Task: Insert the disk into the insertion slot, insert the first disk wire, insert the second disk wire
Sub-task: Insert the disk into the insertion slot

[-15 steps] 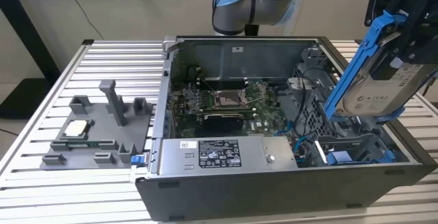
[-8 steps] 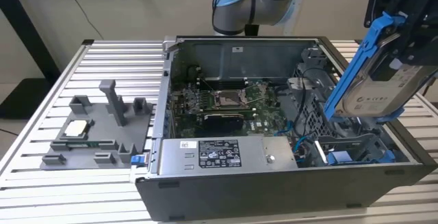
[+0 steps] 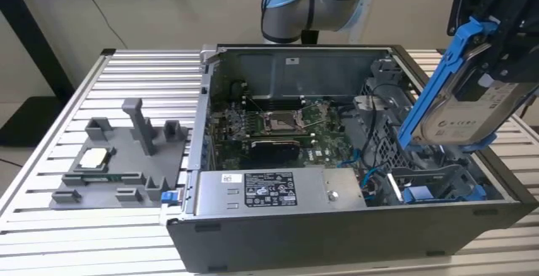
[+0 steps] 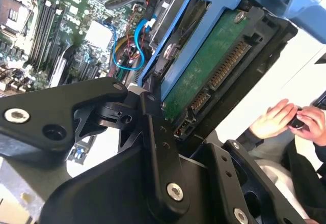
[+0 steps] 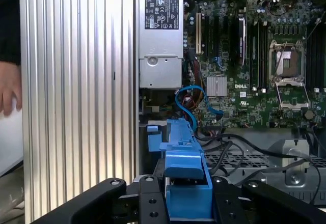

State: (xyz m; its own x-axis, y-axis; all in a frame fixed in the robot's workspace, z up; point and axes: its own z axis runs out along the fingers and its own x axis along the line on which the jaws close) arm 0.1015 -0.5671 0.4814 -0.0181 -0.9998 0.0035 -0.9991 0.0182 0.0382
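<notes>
The gripper (image 3: pixel 498 48) is grasping the disk (image 3: pixel 461 108). Its black fingers (image 5: pixel 147 199) are clenching the blue frame from both sides, and the frame is sitting between them in both wrist views. The disk is hanging in the air, tilted. Its white label is facing the exterior view and its lower edge is dipping toward the open computer case (image 3: pixel 337 238). In the second wrist view the disk's green circuit board (image 4: pixel 209 66) and its row of connector pins are showing between the fingers.

The slot (image 3: pixel 442 178) is lying below the fingers, in the corner of the case on the exterior view's right. It is a dark grey bay with blue plastic parts inside. The disk is hovering above it and apart from it.

Off to the side of the fingers, toward the exterior view's left, the green motherboard (image 3: pixel 278 124) is lying flat on the case floor. The silver power supply (image 3: pixel 278 191) is sitting along the case's near wall. Blue cables (image 5: pixel 191 102) are curling beyond the fingers in the first wrist view, between the power supply and the motherboard.

Well away from the fingers, a grey fixture (image 3: pixel 118 162) is resting on the ribbed metal table (image 3: pixel 50 225). A person's hands (image 4: pixel 285 118) are showing past the fingers in the second wrist view.
</notes>
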